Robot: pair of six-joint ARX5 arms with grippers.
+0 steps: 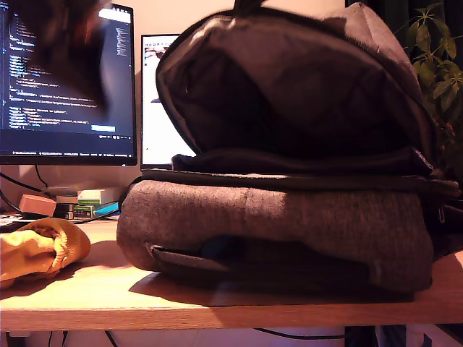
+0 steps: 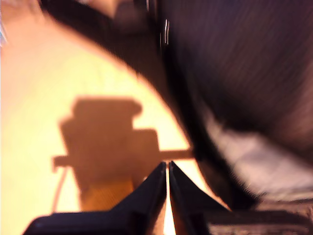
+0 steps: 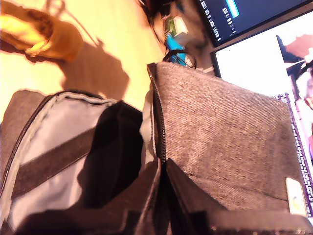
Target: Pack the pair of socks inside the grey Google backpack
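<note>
The socks (image 1: 40, 249) lay on the table (image 1: 217, 303) at the exterior view's left, apart from the open backpack (image 1: 289, 224). My first gripper (image 2: 167, 169) looked pressed together, empty, though blurred. My second gripper (image 3: 164, 164) pinched the backpack's zipper edge.

The grey Google backpack (image 1: 289, 217) lies on the table (image 1: 94, 296), flap raised behind its body. The pair of socks (image 1: 40, 249) lies on the table at the exterior view's left, apart from the backpack. 2 monitors (image 1: 69, 79) stand behind (the second partly hidden by the flap).
</note>
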